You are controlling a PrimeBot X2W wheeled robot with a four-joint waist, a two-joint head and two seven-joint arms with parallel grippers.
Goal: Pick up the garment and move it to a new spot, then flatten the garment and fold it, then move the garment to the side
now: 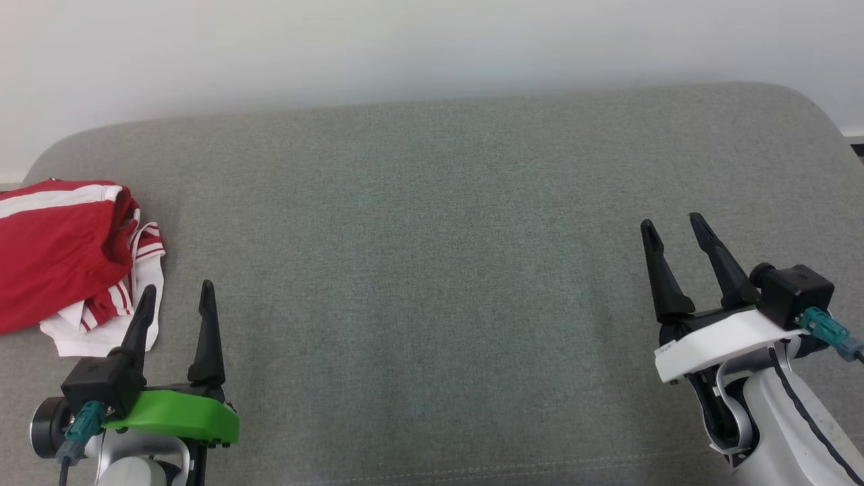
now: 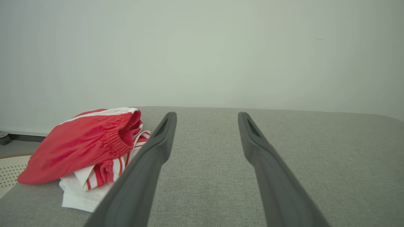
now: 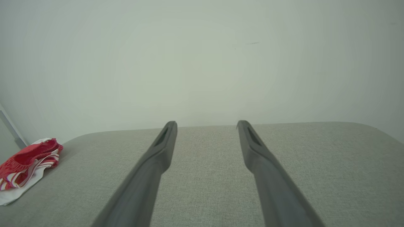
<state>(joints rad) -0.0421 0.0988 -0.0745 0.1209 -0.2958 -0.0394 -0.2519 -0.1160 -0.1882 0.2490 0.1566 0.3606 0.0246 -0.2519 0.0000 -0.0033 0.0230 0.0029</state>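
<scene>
A crumpled red and white garment [image 1: 64,260] lies bunched at the left edge of the grey padded surface [image 1: 432,270]. The left wrist view shows the garment [image 2: 85,148] just left of that gripper's fingers; the right wrist view has the garment [image 3: 26,164] far off at its left. My left gripper [image 1: 177,290] stands open at the lower left, its tips just right of the garment's white part, not touching it. Over the right side of the surface my right gripper [image 1: 673,226] is open too, nothing between its fingers.
A pale wall [image 1: 432,47] rises behind the padded surface. The surface's rounded far-left corner and left edge are close to the garment. A pale perforated object [image 2: 9,171] sits beyond the left edge in the left wrist view.
</scene>
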